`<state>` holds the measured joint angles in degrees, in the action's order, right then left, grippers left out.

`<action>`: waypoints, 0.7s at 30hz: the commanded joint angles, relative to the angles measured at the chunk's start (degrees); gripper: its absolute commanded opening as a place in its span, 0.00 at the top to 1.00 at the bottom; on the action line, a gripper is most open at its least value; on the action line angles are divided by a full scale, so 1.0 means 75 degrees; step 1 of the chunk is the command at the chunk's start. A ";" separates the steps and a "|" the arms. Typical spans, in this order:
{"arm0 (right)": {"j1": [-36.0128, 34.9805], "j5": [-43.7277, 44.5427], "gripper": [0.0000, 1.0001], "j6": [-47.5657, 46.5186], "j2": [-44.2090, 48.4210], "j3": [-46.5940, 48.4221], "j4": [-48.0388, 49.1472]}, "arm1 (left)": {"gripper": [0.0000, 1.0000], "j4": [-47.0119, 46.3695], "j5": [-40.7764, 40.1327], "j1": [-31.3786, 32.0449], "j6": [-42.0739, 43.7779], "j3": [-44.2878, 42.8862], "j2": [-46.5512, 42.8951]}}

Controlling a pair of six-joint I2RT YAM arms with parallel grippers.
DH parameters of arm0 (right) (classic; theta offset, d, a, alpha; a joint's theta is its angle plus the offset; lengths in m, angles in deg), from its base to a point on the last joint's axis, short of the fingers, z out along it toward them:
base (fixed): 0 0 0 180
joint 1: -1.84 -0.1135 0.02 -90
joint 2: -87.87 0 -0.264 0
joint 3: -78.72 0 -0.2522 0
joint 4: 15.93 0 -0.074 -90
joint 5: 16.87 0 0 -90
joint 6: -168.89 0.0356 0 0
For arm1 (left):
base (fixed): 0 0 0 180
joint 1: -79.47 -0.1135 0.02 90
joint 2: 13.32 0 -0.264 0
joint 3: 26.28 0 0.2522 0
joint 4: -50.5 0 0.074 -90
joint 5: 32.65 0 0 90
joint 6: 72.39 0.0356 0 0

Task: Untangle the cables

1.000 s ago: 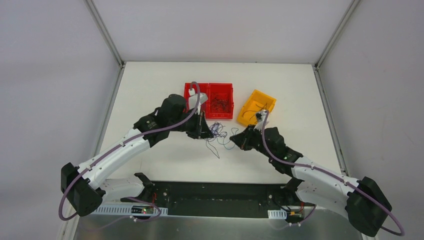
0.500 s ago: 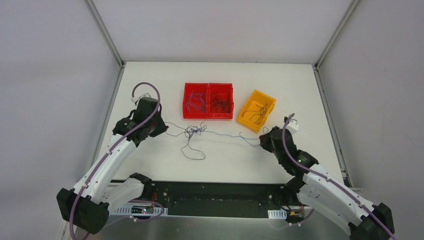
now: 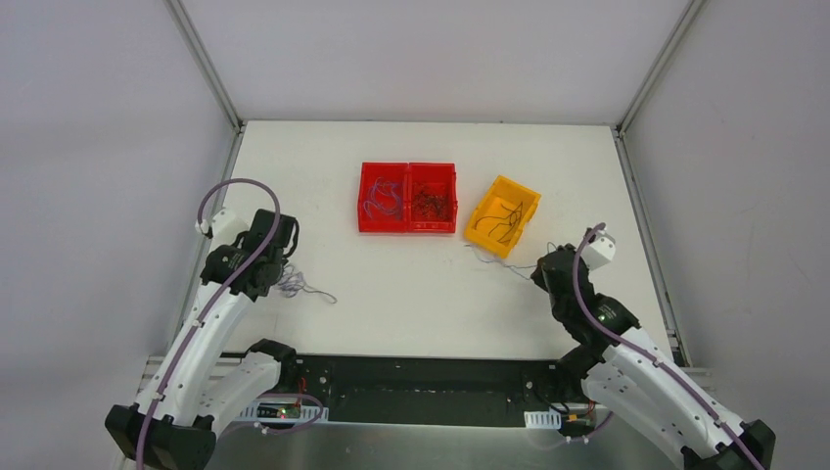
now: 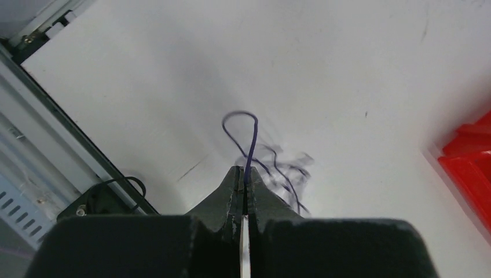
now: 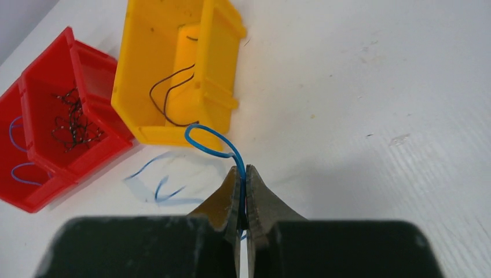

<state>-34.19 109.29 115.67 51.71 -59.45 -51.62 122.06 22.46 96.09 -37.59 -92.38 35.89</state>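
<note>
White table (image 3: 411, 294), three bins (image 3: 501, 213), left tool (image 4: 244, 169), right tool (image 5: 243, 168), both pinching cables (image 4: 252, 145)

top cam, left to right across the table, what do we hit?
left fingers → dark cable bundle pinched in them → red bin → yellow bin → right fingers. Skipped: the blue cable in the right fingers, since it overlaps the yellow bin.

Your bench (image 5: 376, 87) is matt white, smooth, faintly scuffed right of the yellow bin (image 5: 223, 69). That bin and the red bins (image 3: 431, 228) left of it look like slightly glossy moulded plastic. The blue cable (image 5: 239, 176) has a shiny sheath; the right fingers (image 5: 221, 202) are matt black.
</note>
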 commanded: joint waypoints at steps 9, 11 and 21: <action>0.0105 -0.1433 1.00 -0.1173 0.0101 0.0598 0.0457 | 1.00 0.0303 -0.0585 -0.0165 -0.0464 -0.0084 -0.0089; 0.0105 -0.2495 1.00 -0.1380 -0.0123 0.0768 0.0920 | 1.00 0.0184 -0.0359 -0.0166 -0.0366 -0.0046 0.0096; -0.0444 -0.5474 1.00 -0.2108 -0.2630 0.3010 0.2234 | 1.00 -0.0243 0.0161 -0.0160 0.0064 0.0074 0.0062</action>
<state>-35.17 78.25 103.78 37.41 -44.85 -42.33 121.99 21.74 95.48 -39.80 -92.27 37.86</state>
